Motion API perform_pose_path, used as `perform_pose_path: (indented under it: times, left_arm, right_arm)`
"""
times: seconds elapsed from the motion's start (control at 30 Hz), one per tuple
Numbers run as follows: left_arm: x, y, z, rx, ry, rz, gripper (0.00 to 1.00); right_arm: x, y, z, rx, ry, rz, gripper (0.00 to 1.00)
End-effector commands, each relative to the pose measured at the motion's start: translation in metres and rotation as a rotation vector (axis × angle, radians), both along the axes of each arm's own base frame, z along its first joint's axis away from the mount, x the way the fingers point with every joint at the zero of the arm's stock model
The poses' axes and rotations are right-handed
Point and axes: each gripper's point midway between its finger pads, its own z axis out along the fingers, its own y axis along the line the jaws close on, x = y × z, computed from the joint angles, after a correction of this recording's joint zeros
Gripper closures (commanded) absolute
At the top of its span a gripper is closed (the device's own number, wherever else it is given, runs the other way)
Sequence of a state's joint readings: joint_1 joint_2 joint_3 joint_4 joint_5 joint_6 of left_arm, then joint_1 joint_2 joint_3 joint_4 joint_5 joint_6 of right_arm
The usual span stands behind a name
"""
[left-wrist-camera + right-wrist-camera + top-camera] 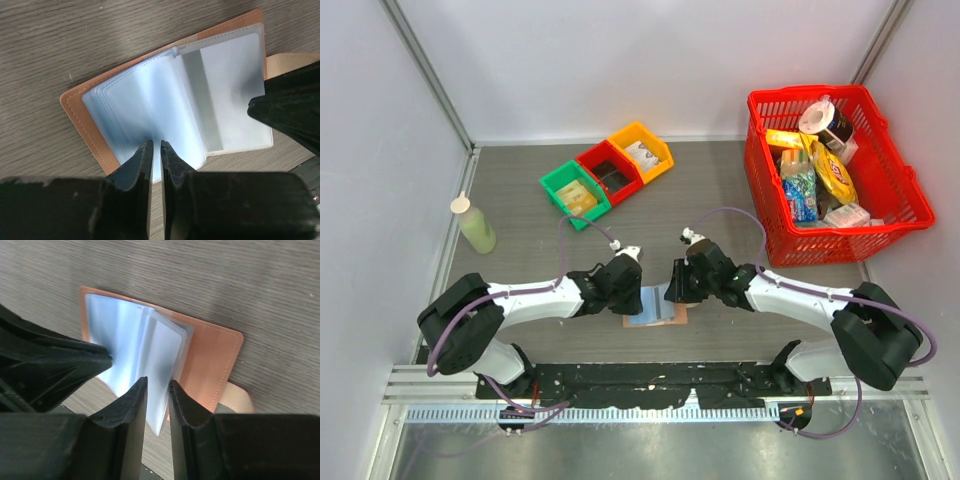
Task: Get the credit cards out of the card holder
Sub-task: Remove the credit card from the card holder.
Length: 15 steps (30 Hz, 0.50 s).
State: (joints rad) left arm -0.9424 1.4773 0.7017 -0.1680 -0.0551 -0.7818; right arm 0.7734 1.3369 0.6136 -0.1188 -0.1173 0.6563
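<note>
The card holder [656, 308] lies spread open on the table between my two grippers, tan cover [79, 116] down, frosted pale-blue sleeves [150, 97] fanned upward. My left gripper [156, 148] has its fingers almost together, at the near edge of the sleeve stack. My right gripper [158, 390] comes in from the other side. Its fingers stand a little apart with one raised sleeve leaf [162, 355] slanting through the gap. The snap tab [238, 399] sticks out beside the cover. The credit cards are hidden inside the sleeves.
Green [575, 193], red [610, 170] and yellow [642, 150] bins sit in a row at the back. A red basket [762, 185] of groceries stands at the right. A pale green bottle [475, 226] stands at the left near the wall.
</note>
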Motion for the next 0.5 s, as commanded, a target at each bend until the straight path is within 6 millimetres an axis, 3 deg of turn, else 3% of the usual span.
perform_pose_path:
  times: [0.0,0.2,0.47]
  left_arm:
    - [-0.009,0.010,-0.015,0.034,0.031,0.002,0.86]
    - [-0.009,0.011,-0.008,-0.014,0.010,0.028,0.86]
    - [-0.003,0.027,0.014,-0.090,-0.076,0.143,0.82]
  right_arm:
    - [0.003,0.032,0.047,0.147,-0.070,0.084,0.71]
    - [-0.010,0.060,0.064,0.222,-0.073,0.209,0.69]
    - [-0.011,0.063,0.041,0.162,-0.036,0.230,0.60]
